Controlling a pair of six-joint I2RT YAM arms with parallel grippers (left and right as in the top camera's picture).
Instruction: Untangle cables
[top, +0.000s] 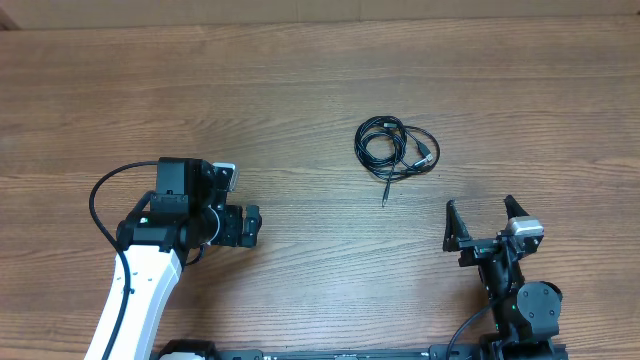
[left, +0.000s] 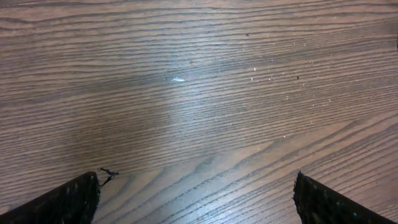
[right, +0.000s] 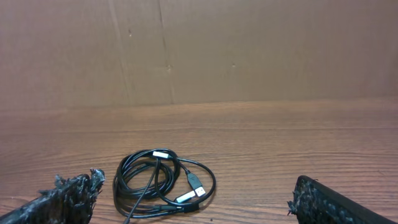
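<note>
The cables (top: 396, 148) lie as one small tangled coil of thin black cords on the wooden table, right of centre, with a loose end trailing toward the front (top: 385, 196). In the right wrist view the cables (right: 163, 183) sit ahead and left of centre, silver-tipped plugs showing. My right gripper (top: 484, 222) is open, below and to the right of the coil, apart from it. The right gripper (right: 196, 202) holds nothing. Far to the left, my left gripper (top: 250, 226) stands open over bare wood. In its wrist view the left gripper (left: 198, 198) is empty.
A brown cardboard wall (right: 199, 50) stands behind the table's far edge. The thick black cable (top: 100, 195) of the left arm loops out to its left. Wood table (top: 300, 80) stretches between the two arms.
</note>
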